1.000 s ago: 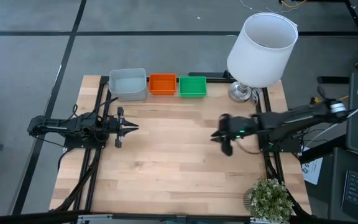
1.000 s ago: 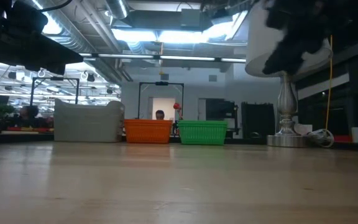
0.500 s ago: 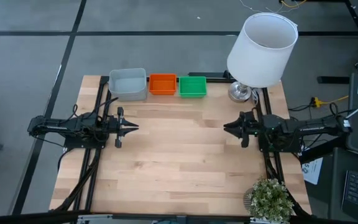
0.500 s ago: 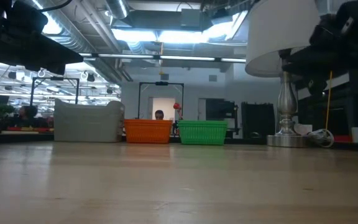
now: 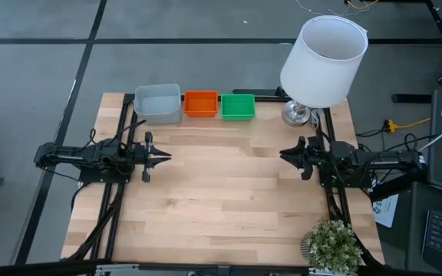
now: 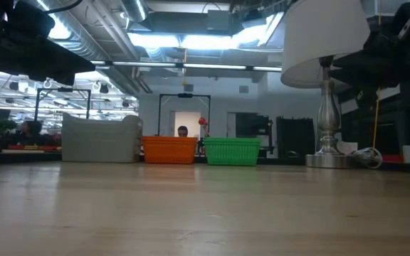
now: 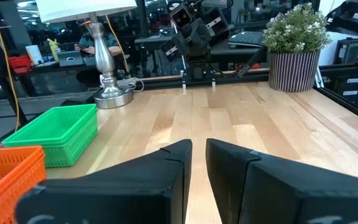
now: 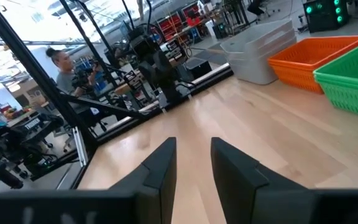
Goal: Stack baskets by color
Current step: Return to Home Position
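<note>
Three neat stacks along the worktop's far edge: grey baskets [image 5: 159, 103] nearest the left corner, orange baskets [image 5: 201, 103] just beside, green baskets [image 5: 238, 106] next. Looks sorted already. Left pincer [image 5: 164, 157] parked over the left side, right pincer [image 5: 284, 156] over the right side, both slightly parted, holding nothing. Main risk from here: right arm swinging into the lamp [image 5: 322, 61] near the far right corner and tipping it onto the stacks.

Both arms matte black w/ thin black cables; tapered dark fingers [image 7: 173, 180]
</note>
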Robot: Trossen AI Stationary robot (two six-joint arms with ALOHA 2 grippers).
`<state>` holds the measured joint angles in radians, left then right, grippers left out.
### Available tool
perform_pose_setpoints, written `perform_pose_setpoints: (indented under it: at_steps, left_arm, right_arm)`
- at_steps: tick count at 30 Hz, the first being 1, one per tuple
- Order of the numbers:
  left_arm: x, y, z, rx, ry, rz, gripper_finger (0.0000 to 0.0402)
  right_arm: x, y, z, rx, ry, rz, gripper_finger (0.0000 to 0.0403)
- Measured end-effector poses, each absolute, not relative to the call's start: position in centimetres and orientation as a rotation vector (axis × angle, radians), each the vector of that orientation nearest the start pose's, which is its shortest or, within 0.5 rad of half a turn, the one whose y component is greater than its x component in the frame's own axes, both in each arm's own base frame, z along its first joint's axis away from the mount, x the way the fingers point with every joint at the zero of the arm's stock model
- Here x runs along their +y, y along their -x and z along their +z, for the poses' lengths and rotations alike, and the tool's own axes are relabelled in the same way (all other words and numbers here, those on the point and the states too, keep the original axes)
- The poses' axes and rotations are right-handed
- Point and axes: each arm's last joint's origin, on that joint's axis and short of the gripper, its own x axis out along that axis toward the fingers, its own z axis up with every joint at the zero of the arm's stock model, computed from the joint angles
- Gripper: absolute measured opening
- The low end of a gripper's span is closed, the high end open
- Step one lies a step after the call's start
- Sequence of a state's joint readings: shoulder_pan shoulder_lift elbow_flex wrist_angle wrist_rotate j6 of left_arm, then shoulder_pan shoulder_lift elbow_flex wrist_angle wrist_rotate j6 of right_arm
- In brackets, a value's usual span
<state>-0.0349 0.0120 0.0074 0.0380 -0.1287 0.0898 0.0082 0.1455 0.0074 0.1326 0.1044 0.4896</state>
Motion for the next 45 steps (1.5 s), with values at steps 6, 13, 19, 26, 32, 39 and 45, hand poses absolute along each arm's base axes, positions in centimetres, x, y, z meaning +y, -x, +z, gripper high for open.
perform_pose_setpoints:
  at_steps: [6,13,19,26,32,39,45]
  left_arm:
    - [0.03,-9.77,16.88,-0.029,-0.087,0.095,0.0041]
    - [0.03,-9.77,16.88,-0.029,-0.087,0.095,0.0041]
    - [0.03,-9.78,16.88,-0.029,-0.087,0.095,0.0041]
    - [0.03,-9.78,16.88,-0.029,-0.087,0.095,0.0041]
    - [0.03,-9.78,16.88,-0.029,-0.087,0.095,0.0041]
    - [0.03,-9.77,16.89,-0.029,-0.087,0.095,0.0041]
    - [0.03,-9.77,16.89,-0.03,-0.087,0.095,0.0041]
  right_arm:
    - [-0.21,-10.56,16.53,-0.003,-0.488,-0.099,0.0099]
    - [-0.2,-10.55,16.11,0.041,-0.485,-0.109,0.0099]
    - [-0.2,-10.55,16.12,0.04,-0.485,-0.108,0.0099]
    - [-0.2,-10.55,16.12,0.04,-0.485,-0.108,0.0099]
    - [-0.2,-10.55,16.12,0.039,-0.485,-0.108,0.0099]
    - [-0.2,-10.55,16.12,0.039,-0.485,-0.108,0.0099]
    - [-0.2,-10.55,16.13,0.039,-0.485,-0.108,0.0099]
